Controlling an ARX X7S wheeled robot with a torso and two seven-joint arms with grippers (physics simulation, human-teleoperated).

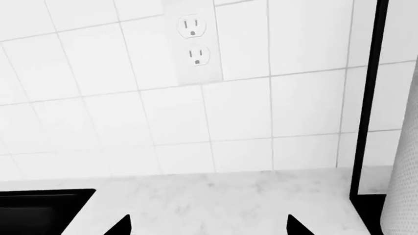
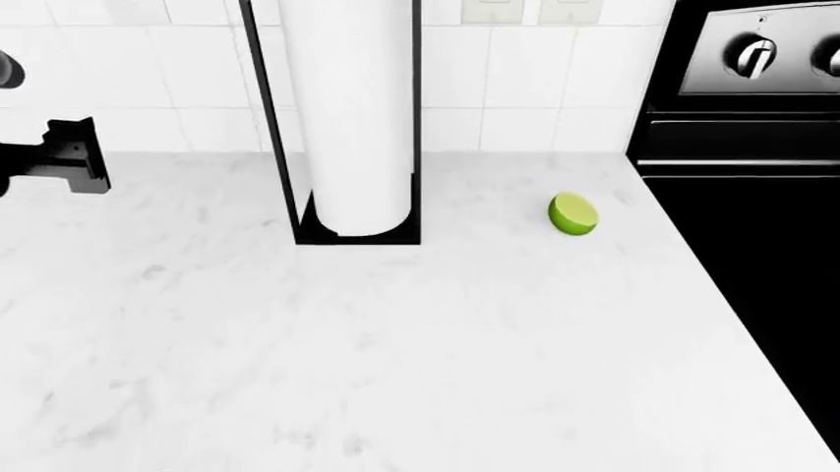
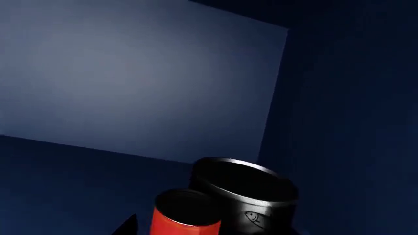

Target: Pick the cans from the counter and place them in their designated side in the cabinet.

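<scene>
Reaching into a dark blue cabinet interior [image 3: 130,83], the right end effector [image 3: 209,230] shows only one black fingertip at the frame edge, with a slim red can with a dark top [image 3: 186,215] standing between where its fingers would be. Whether the fingers are clamped on the red can or parted cannot be told. Touching or just beside that can, toward the cabinet's corner, stands a wider dark can with a small fish mark [image 3: 245,196].

The head view shows the white marble-look worktop [image 2: 393,354] bare of cans; a black-framed white paper towel roll [image 2: 352,118] stands at its back, with a green lime half [image 2: 573,213] beside it, toward the black stove [image 2: 749,147]. The left end effector [image 1: 209,226], fingers apart and holding nothing, hovers over the worktop facing the white tiled wall [image 1: 242,112].

Judgement: this is the picking step. Next, the right arm should grip the red can and carry it out of the cabinet without nudging the wider can.
</scene>
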